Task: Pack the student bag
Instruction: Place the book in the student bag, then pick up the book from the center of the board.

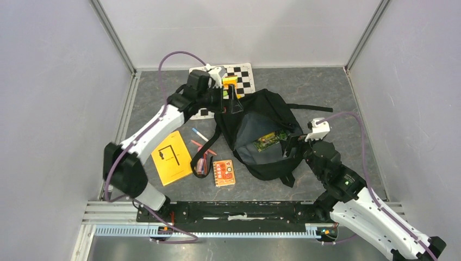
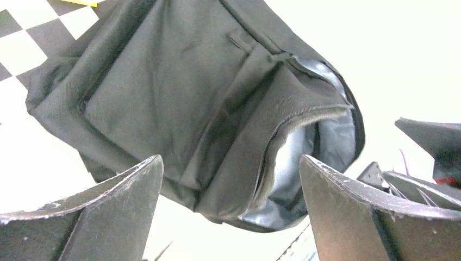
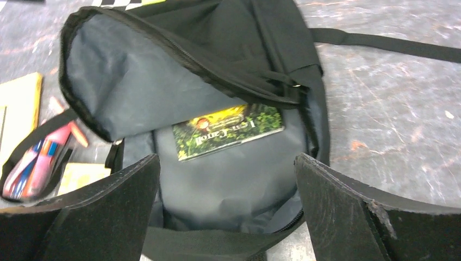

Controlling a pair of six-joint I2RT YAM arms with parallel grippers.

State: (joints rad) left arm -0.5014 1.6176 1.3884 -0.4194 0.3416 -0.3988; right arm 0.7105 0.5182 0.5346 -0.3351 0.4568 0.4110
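- Placement of the student bag: it is laid on the table between the two arms. Its far end lies beside the checkered mat, and its unzipped main mouth is turned toward the right arm, with grey lining exposed.
- A green-covered book is seen lying flat inside, on the lining.
- The right gripper is held at the mouth with its fingers spread wide; nothing is gripped.
- The left gripper is held over the bag's far end, likewise spread wide and empty.
- Outside the bag are seen a yellow notebook, an orange booklet, loose pens and a pink pencil case with a strap curled around it.
- The step in hand is judged to be loading the next item.
- The upper flap is best pinched near the zip and lifted, so that the mouth is kept gaping.
- A notebook should be taken by one edge and slid in flat over the book.
- The pencil case should be lifted clear of the strap, so that the bag is not dragged.
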